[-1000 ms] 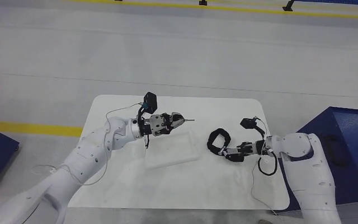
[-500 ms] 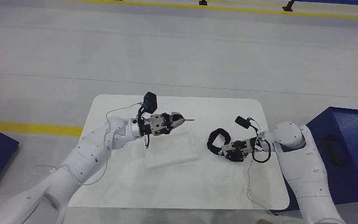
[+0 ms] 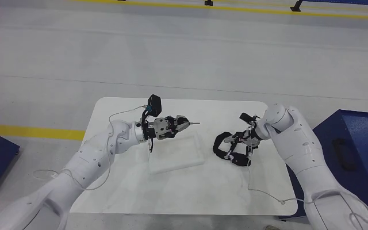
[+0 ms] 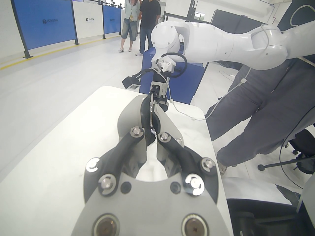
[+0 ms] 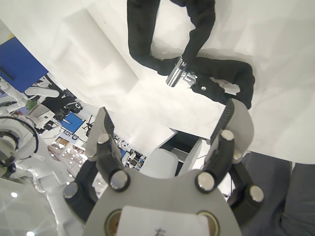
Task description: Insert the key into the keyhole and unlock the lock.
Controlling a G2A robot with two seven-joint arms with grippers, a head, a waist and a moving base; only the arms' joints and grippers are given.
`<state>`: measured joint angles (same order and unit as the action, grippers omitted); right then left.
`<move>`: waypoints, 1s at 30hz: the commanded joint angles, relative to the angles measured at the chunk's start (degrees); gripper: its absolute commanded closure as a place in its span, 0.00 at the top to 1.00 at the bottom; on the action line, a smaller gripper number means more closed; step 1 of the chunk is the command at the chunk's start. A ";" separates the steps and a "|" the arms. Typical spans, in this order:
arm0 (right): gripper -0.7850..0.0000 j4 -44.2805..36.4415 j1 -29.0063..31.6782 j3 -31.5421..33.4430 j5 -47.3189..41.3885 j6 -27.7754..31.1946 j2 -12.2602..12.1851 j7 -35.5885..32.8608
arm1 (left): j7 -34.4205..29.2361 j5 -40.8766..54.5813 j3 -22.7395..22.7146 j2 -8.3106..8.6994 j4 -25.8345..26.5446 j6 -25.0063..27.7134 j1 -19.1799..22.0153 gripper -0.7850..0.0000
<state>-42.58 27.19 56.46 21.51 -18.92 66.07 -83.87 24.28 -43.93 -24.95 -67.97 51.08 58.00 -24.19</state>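
Observation:
A black fabric-sleeved chain lock [image 3: 224,142] lies coiled on the right half of the white table [image 3: 172,195]. Its shiny metal cylinder [image 5: 176,73] sits where the sleeve [image 5: 196,25] ends meet. My right gripper [image 5: 167,108] hovers open well above the lock, its fingertips clear of the sleeve. In the top view the right gripper [image 3: 238,145] is at the lock's right side. My left gripper [image 3: 183,123] is held above the table's middle, shut on the key [image 3: 194,123], whose blade points toward the lock. The key [image 4: 150,108] shows edge-on between the left gripper [image 4: 151,116] fingers.
A white foam pad [image 3: 175,152] lies under and in front of the left gripper. A blue cabinet [image 3: 345,144] stands off the table's right edge. A loose white cable [image 3: 261,192] trails from the right arm across the table's right front.
The right arm has swung its elbow up and toward the table's far side, turning its wrist over the lock. The left arm and key have stayed still.

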 commanded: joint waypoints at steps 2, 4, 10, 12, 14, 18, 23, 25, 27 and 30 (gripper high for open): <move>0.75 2.95 -0.90 -1.54 -1.11 0.27 1.09 2.10 | 0.00 0.00 0.00 0.00 0.00 0.00 0.00 0.00; 0.73 5.08 -1.51 -3.05 -1.33 -0.18 1.99 2.77 | 0.00 0.00 0.00 0.00 0.00 0.00 0.00 0.00; 0.70 9.72 -2.80 -6.66 -0.92 -1.35 4.55 8.85 | 0.00 0.00 0.00 0.00 0.00 0.00 0.00 0.00; 0.67 11.04 -3.22 -7.10 -1.24 -1.44 5.15 10.74 | 0.00 0.00 0.00 0.00 0.00 0.00 0.00 0.00; 0.55 12.18 -3.66 -7.33 -1.71 -1.12 5.65 12.35 | 0.00 0.00 0.00 0.00 0.00 0.00 0.00 0.00; 0.48 14.35 -4.09 -7.97 -2.35 -0.54 6.60 14.31 | 0.00 0.00 0.00 0.00 0.00 0.00 0.00 0.00; 0.47 17.04 -4.54 -8.96 -2.72 0.10 7.80 15.31 | 0.00 0.00 0.00 0.00 0.00 0.00 0.00 0.00; 0.46 18.02 -4.76 -9.31 -2.86 0.27 8.26 15.41 | 0.00 0.00 0.00 0.00 0.00 0.00 0.00 0.00; 0.44 19.00 -4.97 -9.72 -2.81 0.00 8.72 15.36 | 0.00 0.00 0.00 0.00 0.00 0.00 0.00 0.00; 0.35 20.37 -5.38 -10.33 -2.70 -0.80 9.45 15.22 | 0.00 0.00 0.00 0.00 0.00 0.00 0.00 0.00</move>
<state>-22.54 21.90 46.25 18.81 -19.55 75.34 -68.60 24.28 -43.93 -24.95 -67.97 51.08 58.00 -24.19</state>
